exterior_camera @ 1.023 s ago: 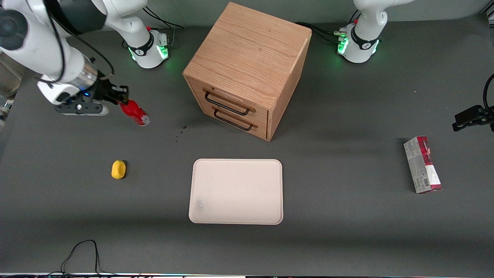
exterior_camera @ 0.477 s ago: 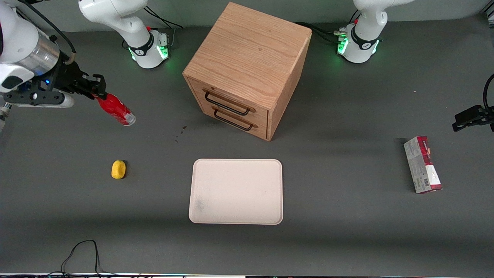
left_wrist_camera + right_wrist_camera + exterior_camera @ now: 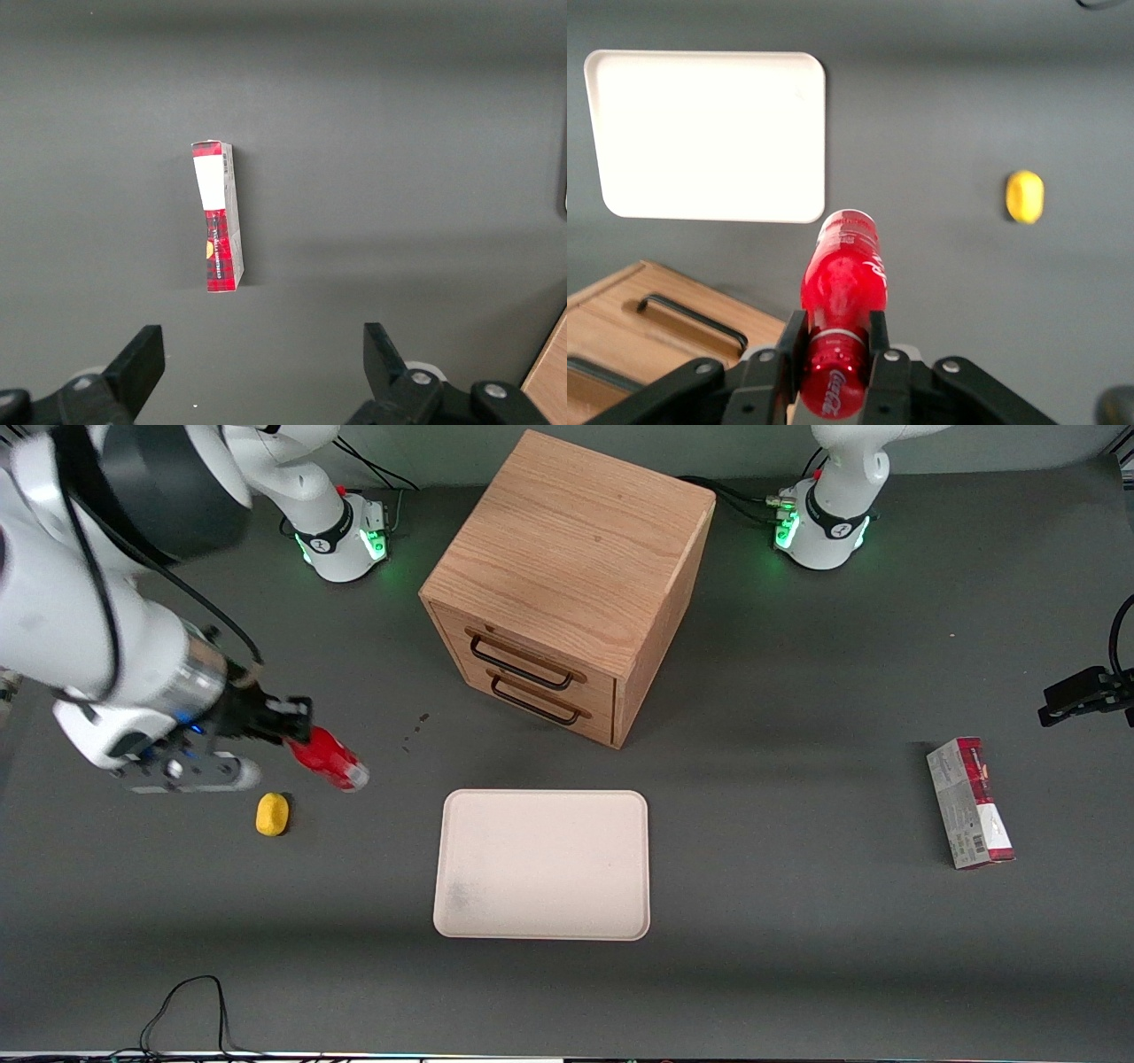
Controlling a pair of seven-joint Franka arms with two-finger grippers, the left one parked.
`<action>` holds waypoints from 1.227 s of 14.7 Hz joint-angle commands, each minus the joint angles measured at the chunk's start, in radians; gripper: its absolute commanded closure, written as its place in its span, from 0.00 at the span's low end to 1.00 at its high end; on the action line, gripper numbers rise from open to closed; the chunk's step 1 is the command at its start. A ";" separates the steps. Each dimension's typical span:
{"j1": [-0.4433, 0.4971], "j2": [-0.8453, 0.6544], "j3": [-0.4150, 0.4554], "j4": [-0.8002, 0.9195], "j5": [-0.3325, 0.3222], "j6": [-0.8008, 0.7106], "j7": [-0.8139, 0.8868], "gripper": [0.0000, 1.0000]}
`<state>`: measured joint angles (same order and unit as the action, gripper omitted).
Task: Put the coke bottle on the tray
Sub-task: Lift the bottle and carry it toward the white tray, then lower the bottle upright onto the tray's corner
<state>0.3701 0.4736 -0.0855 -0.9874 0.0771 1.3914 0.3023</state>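
Observation:
My right gripper is shut on the cap end of the small red coke bottle and holds it tilted above the table, clear base pointing toward the tray. The bottle hangs beside the yellow lump, farther from the front camera than it. The cream-beige tray lies flat in front of the drawer cabinet, nearer the front camera, apart from the bottle. In the right wrist view the fingers clamp the bottle near its cap, with the tray and lump below.
A wooden two-drawer cabinet stands at mid-table. A red-and-grey carton lies toward the parked arm's end and also shows in the left wrist view. A black cable loops at the table's front edge.
The gripper with the bottle first swung outward toward the working arm's end, then came nearer the front camera and toward the tray, ending beside the yellow lump.

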 commanded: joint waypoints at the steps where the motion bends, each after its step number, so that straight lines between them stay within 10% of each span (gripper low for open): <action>1: 0.000 0.176 0.027 0.258 0.015 -0.016 -0.012 1.00; 18: 0.032 0.433 0.069 0.263 -0.069 0.271 -0.047 1.00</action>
<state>0.3995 0.8811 -0.0155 -0.7770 0.0541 1.6561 0.2916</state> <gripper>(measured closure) 0.683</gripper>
